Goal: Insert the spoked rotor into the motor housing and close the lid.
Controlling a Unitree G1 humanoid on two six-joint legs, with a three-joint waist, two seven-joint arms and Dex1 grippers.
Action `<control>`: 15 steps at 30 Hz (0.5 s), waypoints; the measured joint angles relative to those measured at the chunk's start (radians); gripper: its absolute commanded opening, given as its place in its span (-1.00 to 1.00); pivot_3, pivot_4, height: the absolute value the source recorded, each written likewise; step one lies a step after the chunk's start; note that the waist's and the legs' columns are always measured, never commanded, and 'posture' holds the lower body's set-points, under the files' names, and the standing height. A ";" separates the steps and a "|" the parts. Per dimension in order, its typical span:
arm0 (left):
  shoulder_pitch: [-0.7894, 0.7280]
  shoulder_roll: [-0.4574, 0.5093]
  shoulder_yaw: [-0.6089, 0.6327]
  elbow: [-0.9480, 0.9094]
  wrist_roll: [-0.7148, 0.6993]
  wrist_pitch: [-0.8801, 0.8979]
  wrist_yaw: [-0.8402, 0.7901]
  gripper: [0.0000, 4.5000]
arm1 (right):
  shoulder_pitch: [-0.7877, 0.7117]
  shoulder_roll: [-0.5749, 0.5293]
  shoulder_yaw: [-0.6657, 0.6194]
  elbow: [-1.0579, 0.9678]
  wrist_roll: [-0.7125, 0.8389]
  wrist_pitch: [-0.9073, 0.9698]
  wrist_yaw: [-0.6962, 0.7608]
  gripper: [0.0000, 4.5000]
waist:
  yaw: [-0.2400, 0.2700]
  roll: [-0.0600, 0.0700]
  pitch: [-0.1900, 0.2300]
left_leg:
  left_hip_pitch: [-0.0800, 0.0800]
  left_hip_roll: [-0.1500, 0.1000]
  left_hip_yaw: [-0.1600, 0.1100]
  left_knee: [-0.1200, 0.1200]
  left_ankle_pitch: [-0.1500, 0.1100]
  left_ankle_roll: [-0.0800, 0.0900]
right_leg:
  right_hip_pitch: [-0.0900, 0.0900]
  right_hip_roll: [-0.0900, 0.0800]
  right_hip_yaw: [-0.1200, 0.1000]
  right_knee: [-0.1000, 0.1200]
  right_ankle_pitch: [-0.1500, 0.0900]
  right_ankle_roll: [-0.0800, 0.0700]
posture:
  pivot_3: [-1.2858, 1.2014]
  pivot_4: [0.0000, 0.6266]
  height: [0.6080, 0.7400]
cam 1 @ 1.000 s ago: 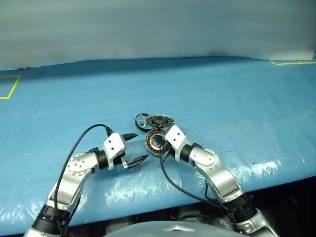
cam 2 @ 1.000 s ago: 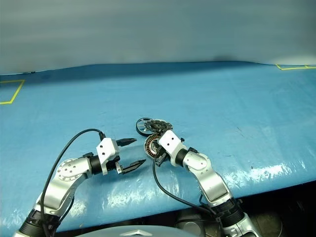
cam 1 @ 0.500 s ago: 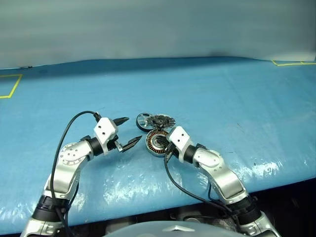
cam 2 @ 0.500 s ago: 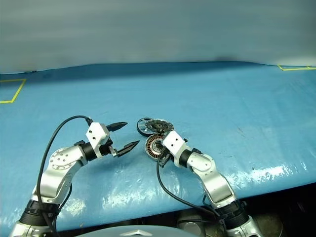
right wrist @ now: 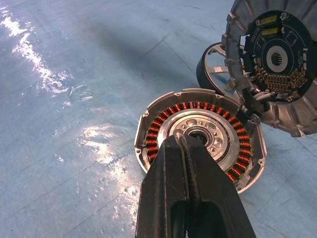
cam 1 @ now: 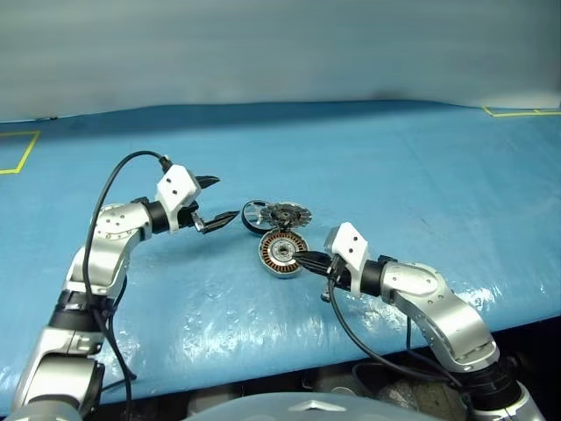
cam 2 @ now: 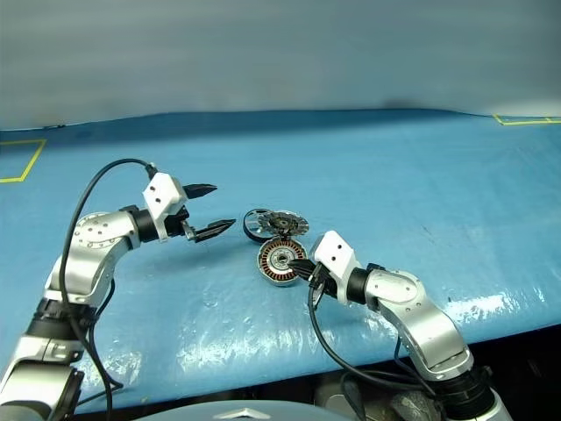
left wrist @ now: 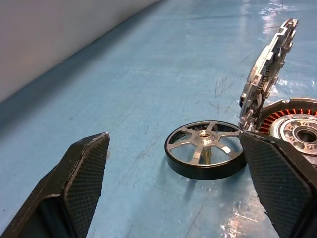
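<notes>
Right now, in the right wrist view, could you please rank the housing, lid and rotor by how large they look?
1. Housing, nearest the camera, which inflates it.
2. Lid, tilted and cut off by the frame edge; it may really match the housing.
3. Rotor, mostly hidden behind the lid.

I see the surface (cam 1: 421,175) covered in glossy blue plastic sheet, wrinkled, with glare patches. Spoked rotor (left wrist: 205,154): bright polished metal spokes, smooth dark rim. Motor housing (right wrist: 198,135): matt silver-grey metal, shiny copper windings. Lid (right wrist: 275,64): dull cast grey metal. Left pads (left wrist: 84,178): finely knurled matt black.
</notes>
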 measured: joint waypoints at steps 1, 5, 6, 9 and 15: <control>-0.030 0.000 -0.017 0.030 0.012 0.000 -0.020 1.00 | -0.001 0.002 0.003 -0.004 -0.002 -0.001 -0.008 -0.98 | 0.000 0.000 0.000 | 0.000 0.000 0.000 0.000 0.000 0.000 | 0.000 0.000 0.000 0.000 0.000 0.000 | 0.03 -0.52 1.00; -0.201 -0.001 -0.115 0.193 0.103 -0.037 -0.092 1.00 | 0.007 0.013 0.011 -0.008 -0.022 -0.003 -0.043 -0.98 | 0.002 -0.002 0.001 | 0.000 -0.001 0.000 0.000 0.000 0.000 | 0.000 0.000 0.000 0.000 0.000 0.000 | 0.03 -0.52 1.00; -0.240 -0.008 -0.132 0.237 0.122 -0.045 -0.107 1.00 | 0.011 0.013 0.014 -0.010 -0.025 -0.003 -0.049 -0.98 | 0.002 -0.002 0.001 | -0.001 -0.001 0.000 0.000 0.000 0.000 | 0.000 0.000 0.000 0.000 0.000 0.001 | 0.03 -0.52 1.00; -0.346 -0.041 -0.172 0.346 0.167 -0.067 -0.148 1.00 | 0.051 -0.002 0.023 -0.026 -0.015 0.001 -0.036 -0.98 | 0.005 -0.003 0.002 | -0.002 -0.001 0.000 0.000 0.000 0.000 | -0.001 0.000 0.000 -0.001 -0.001 0.002 | 0.03 -0.52 1.00; -0.478 -0.109 -0.272 0.518 0.256 -0.146 -0.252 1.00 | 0.118 -0.025 0.013 -0.111 0.001 -0.014 -0.031 -0.98 | 0.005 -0.005 0.003 | -0.005 -0.003 0.001 0.000 0.000 0.000 | -0.003 -0.001 0.001 -0.001 -0.001 0.005 | 0.03 -0.52 1.00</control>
